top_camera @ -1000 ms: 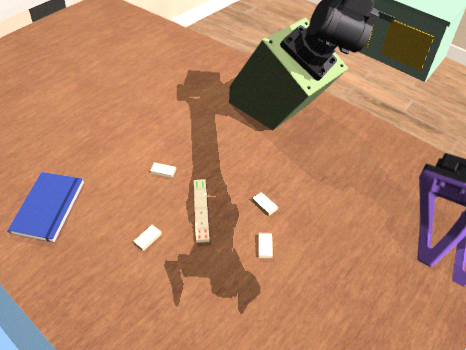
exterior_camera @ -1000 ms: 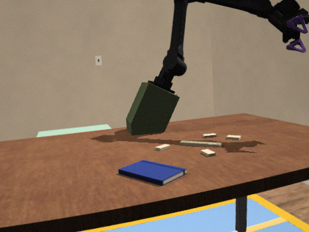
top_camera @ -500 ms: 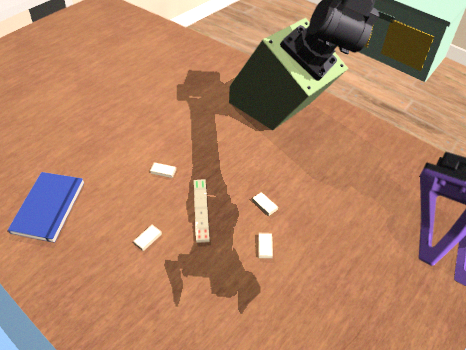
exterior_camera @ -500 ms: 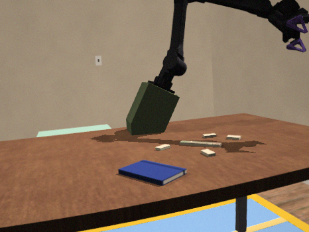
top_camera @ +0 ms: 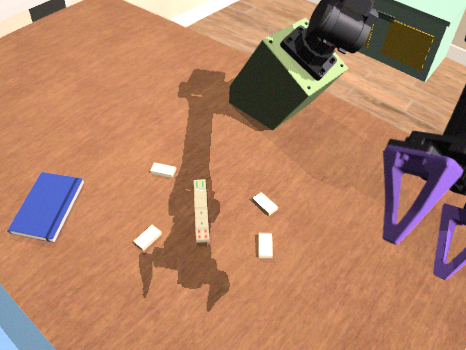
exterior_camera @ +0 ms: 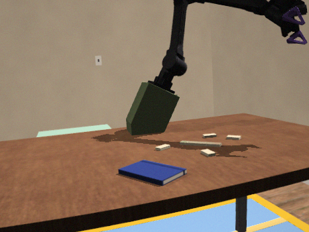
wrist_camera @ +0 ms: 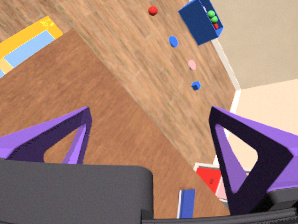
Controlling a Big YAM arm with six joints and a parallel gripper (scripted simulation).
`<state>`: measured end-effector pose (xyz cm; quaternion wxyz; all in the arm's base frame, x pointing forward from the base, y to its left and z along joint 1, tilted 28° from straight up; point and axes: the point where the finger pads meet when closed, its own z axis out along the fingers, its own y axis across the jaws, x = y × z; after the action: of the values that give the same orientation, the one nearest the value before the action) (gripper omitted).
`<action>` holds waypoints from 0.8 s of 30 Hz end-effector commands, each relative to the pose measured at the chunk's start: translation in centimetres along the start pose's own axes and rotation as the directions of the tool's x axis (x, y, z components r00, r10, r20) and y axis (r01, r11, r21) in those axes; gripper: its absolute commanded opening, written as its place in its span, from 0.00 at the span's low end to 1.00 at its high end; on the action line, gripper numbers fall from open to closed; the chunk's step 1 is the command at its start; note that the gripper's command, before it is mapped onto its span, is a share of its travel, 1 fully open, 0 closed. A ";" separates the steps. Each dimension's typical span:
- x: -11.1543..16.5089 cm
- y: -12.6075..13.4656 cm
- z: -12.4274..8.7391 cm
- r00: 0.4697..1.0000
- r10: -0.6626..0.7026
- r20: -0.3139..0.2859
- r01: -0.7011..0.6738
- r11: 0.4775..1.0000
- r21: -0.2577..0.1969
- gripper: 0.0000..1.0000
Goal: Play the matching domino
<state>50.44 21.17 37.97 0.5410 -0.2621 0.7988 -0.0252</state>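
The line of face-up dominoes (top_camera: pixel 201 211) lies flat mid-table, with a green-marked end at the far side and a red-pip end at the near side; it also shows in the exterior view (exterior_camera: pixel 200 143). Several blank face-down dominoes lie around it: one at the upper left (top_camera: pixel 163 170), one at the lower left (top_camera: pixel 147 237), one at the right (top_camera: pixel 265 203) and one at the lower right (top_camera: pixel 265 245). My gripper (top_camera: pixel 425 210) (exterior_camera: pixel 295 28) is open and empty, high above the table to the right of the dominoes. The wrist view shows the purple fingers wide apart over the table edge.
A blue notebook (top_camera: pixel 46 205) (exterior_camera: pixel 152 172) lies at the table's left. The arm's green base box (top_camera: pixel 280 82) stands at the back. The arm's shadow falls across the line. Small coloured objects and a blue box (wrist_camera: pixel 201 19) lie on the floor beyond the table.
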 end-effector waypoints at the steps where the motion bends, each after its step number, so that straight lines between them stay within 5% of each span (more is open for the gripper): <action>1: -2.6 -3.1 -1.9 0.994 0.075 0.082 -0.079 0.996 0.046 1.00; 6: -2.6 -3.1 -1.9 0.994 0.075 0.082 -0.079 0.996 0.046 1.00; 7: -1.0 -2.6 -0.9 0.998 0.044 0.037 -0.046 0.998 0.042 1.00; 16: -2.6 -3.0 -1.9 0.994 0.073 0.081 -0.077 0.996 0.046 1.00; 24: -1.1 -3.3 -1.2 0.996 0.067 0.052 -0.070 0.996 0.050 1.00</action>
<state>50.86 19.27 39.40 0.5567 -0.2323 0.7973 -0.0221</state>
